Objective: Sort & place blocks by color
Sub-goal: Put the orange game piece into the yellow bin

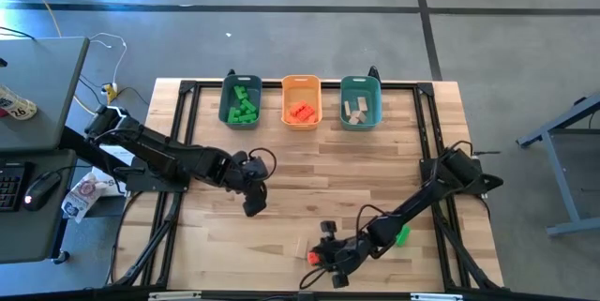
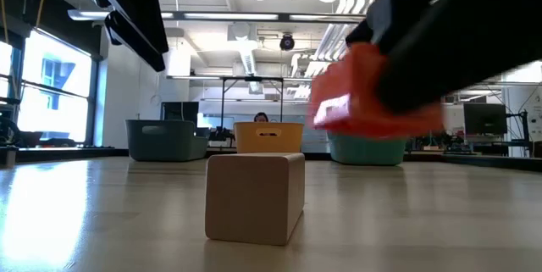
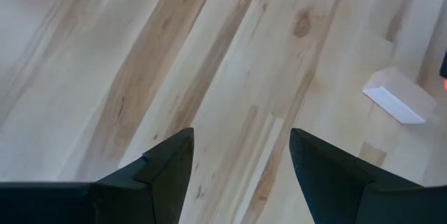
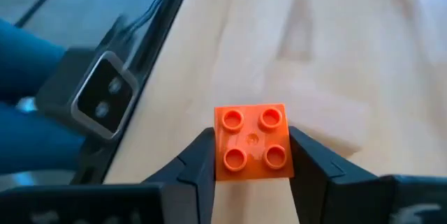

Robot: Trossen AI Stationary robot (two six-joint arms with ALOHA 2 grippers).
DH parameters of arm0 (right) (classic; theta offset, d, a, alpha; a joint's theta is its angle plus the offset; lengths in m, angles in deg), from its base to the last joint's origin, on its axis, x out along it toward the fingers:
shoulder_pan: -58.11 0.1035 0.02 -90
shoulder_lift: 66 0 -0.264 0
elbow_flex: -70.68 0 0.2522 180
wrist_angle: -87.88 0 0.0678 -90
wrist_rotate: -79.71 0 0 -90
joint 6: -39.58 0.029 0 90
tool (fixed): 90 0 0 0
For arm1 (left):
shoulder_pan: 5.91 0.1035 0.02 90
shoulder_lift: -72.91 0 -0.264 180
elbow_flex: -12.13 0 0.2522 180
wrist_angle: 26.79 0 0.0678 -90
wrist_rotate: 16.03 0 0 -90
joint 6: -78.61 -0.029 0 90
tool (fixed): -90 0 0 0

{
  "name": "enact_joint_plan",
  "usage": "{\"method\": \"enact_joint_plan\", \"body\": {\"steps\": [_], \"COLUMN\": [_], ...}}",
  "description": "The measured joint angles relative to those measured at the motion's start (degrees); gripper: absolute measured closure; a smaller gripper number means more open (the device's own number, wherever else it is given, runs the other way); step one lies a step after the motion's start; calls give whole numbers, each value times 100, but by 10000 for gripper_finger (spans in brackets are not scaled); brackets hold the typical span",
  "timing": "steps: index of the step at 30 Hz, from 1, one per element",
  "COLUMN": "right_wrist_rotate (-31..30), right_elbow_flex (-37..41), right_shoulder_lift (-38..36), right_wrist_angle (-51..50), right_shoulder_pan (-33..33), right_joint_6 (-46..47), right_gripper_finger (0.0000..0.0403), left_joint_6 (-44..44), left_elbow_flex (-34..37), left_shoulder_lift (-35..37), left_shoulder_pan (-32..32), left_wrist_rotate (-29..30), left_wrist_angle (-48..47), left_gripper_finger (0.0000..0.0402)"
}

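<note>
- Your right gripper [image 4: 251, 161] pinches a red-orange block [image 4: 252, 142] between both fingers, lifted off the table [image 1: 309, 170] near its front edge, well short of the orange bin [image 1: 301, 102] where the red ones belong.
- A tan block [image 2: 255, 197] and a green block [image 1: 402, 235] wait beside it.
- Your left gripper [image 3: 241, 168] hovers open and empty, nearer the bin.

Two arms over the desk, one gripping, one waiting

The right gripper [image 1: 323, 256] is low at the near edge, jaws closed on a red-orange block [image 4: 252, 142]. The left gripper [image 1: 254, 207] hangs left of centre, jaws apart and holding nothing.
</note>
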Motion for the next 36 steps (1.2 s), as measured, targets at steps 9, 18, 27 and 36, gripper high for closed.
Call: {"method": "enact_joint_plan", "body": {"steps": [9,18,27,36], "right_wrist_rotate": [-1105,-1313,-1529,-1465], "right_elbow_flex": [0,0,0,0], "right_shoulder_lift": [-372,-828,-1071,-1071], "right_wrist_angle": [-68,-191,-272,-145], "right_shoulder_pan": [-344,-1303,-2810,-4371], "right_joint_6": [-440,-965,-1758,-1745], "right_gripper_finger": [289,289,289,289], "left_joint_6": [-2,-22,-22,-22], "left_elbow_flex": [0,0,0,0], "left_shoulder_lift": [-2,-2,-3,-2], "left_shoulder_pan": [-271,-629,-899,-959], "left_wrist_rotate": [74,597,1722,1906], "left_wrist_angle": [8,149,259,322], "left_gripper_finger": [178,178,178,178]}}
